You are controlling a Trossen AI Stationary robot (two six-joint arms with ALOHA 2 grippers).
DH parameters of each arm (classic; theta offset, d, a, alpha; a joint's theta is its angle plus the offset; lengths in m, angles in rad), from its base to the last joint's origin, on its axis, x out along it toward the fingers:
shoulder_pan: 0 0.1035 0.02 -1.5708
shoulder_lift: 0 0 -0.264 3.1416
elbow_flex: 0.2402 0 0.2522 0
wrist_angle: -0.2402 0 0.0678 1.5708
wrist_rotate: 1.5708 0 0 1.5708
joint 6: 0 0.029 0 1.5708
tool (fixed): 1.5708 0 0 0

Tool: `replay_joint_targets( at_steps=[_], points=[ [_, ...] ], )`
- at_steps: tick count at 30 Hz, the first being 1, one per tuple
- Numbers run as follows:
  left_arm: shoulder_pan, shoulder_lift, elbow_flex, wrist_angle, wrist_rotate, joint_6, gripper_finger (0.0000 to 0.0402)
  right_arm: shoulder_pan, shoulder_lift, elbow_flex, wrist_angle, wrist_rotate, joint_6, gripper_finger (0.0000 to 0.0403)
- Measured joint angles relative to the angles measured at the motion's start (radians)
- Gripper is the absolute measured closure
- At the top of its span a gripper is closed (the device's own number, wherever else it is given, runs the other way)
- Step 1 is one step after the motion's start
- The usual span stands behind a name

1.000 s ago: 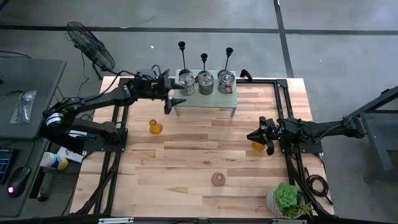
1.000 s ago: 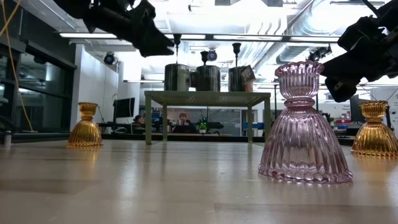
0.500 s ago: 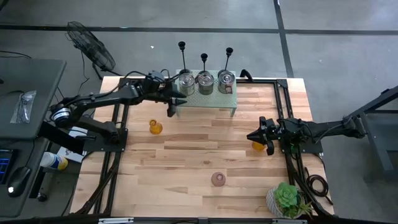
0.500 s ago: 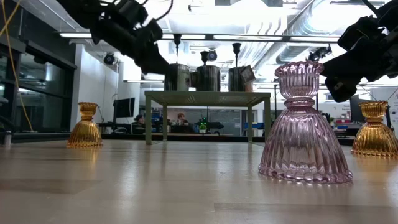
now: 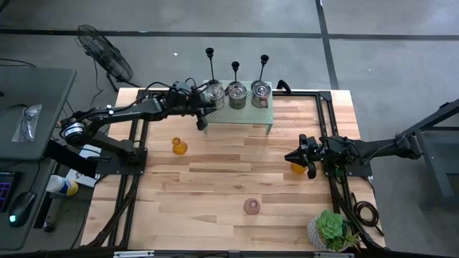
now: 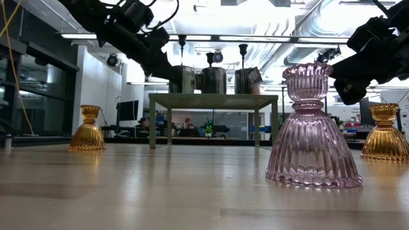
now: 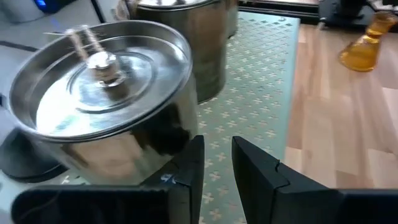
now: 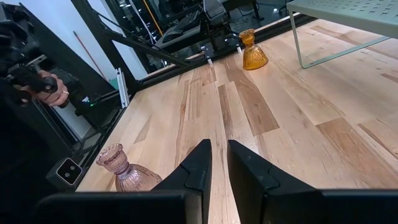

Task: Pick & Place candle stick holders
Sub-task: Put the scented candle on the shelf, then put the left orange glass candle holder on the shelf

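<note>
Three black candle stick holders [image 5: 209,54] [image 5: 235,67] [image 5: 264,59] rise as thin stems above three shiny tins [image 5: 237,93] on a small green table [image 5: 237,118] at the far side. In the low view their tops [image 6: 182,41] show above the tins. My left gripper [image 7: 216,168] is shut with nothing between its fingers. It hangs low over the green top, close beside the left tin [image 7: 106,118]. My right gripper [image 5: 290,156] waits shut at the right, above an amber glass holder [image 5: 296,168]. My left gripper's one finger [image 7: 193,155] stands right at the lower wall [image 7: 177,140] of the left tin. I cannot tell whether it touches the wall. The fingers come slanting down from the table's left.
An amber glass holder [image 5: 178,146] stands left of centre and a pink one [image 5: 252,206] nearer the front. A potted plant [image 5: 330,231] is at the near right corner. Black frame rails [image 5: 326,129] run along both sides. A person [image 8: 37,78] shows beyond the table.
My left gripper has shut its fingers on nothing. It has come down and moved a little toward the left tin on the green table. The tins and the candle stick holders have stayed in place.
</note>
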Motion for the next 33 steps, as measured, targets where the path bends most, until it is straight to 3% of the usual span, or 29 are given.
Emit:
replay_joint_targets(
  at_steps=[13, 19, 22, 33],
  points=[
    [0.000, 0.000, 0.000, 0.000, -0.152, -0.027, 0.0323, 0.000, 0.000, 0.000, 0.000, 0.000, 0.000, 0.0359],
    [0.000, 0.000, 0.000, -0.003, -0.151, -0.027, 0.0323, 0.000, 0.000, 0.000, 0.000, 0.000, 0.000, 0.0359],
    [0.000, -0.004, 0.000, -0.019, -0.096, -0.029, 0.0323, 0.000, 0.000, 0.000, 0.000, 0.000, 0.000, 0.0359],
    [0.000, -0.236, 0.000, -0.348, -0.050, -0.029, 0.0323, 0.000, 0.000, 0.000, 0.000, 0.000, 0.000, 0.0359]
  ],
)
